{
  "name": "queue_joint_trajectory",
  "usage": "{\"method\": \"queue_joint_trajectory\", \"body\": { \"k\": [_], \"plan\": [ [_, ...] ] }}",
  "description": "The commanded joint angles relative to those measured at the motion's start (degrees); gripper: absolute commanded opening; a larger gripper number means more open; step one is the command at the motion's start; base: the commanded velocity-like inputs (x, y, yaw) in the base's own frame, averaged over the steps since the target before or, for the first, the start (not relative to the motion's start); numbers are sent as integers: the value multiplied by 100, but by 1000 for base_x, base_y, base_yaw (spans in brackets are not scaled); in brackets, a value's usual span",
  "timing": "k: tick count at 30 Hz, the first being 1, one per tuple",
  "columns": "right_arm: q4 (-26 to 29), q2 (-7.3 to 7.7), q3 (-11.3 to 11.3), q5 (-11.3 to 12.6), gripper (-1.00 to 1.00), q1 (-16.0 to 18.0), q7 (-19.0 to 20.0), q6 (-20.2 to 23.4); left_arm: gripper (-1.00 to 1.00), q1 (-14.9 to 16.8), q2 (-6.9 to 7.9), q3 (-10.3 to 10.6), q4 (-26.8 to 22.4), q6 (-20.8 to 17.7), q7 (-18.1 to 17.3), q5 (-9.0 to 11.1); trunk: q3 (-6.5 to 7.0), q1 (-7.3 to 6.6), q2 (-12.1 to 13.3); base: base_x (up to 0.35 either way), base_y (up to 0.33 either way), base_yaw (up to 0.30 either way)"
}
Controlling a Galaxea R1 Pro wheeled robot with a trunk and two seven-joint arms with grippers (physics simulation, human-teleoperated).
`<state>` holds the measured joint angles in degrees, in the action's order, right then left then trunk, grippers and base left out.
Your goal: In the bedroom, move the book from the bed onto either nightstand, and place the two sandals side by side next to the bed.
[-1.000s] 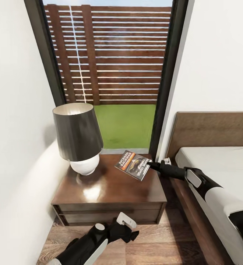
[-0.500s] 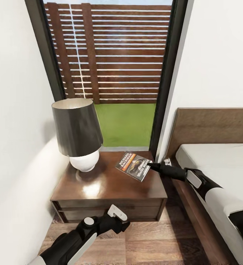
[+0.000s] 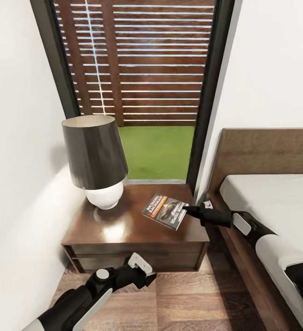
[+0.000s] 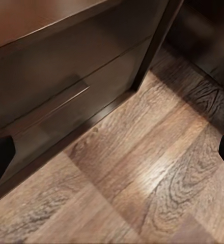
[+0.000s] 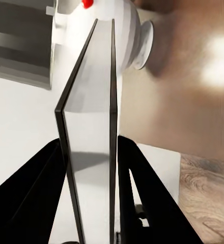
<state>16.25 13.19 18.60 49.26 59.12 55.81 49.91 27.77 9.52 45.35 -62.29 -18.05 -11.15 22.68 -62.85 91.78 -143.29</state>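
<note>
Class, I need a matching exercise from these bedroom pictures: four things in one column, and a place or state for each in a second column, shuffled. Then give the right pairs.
Things:
1. book
2. lamp
3. left gripper
4. bed

Places or states:
A. low, in front of the nightstand's drawers, over the floor
B. stands on the nightstand's left part
C. to the right of the nightstand
D. pinched at its edge by the right gripper, over the nightstand top

Pairs: 1-D, 2-B, 3-A, 4-C
</note>
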Motion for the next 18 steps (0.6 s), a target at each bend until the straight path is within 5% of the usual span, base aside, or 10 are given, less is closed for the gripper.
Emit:
{"method": "queue_joint_trajectory", "body": {
  "k": [1,12,18],
  "plan": [
    [1,0,-4,14,-100,0,-5,50,100,0,-6,3,-1,1,3,0,-23,2,-2,0,0,0],
    [-214,2,-14,14,-100,1,-30,159,100,-4,-66,13,-126,12,10,-3,-23,2,-2,8,0,0],
    [-227,2,-22,14,-100,-1,-41,159,100,-5,-71,15,-159,20,0,-9,-23,2,-2,202,0,0]
  ]
}}
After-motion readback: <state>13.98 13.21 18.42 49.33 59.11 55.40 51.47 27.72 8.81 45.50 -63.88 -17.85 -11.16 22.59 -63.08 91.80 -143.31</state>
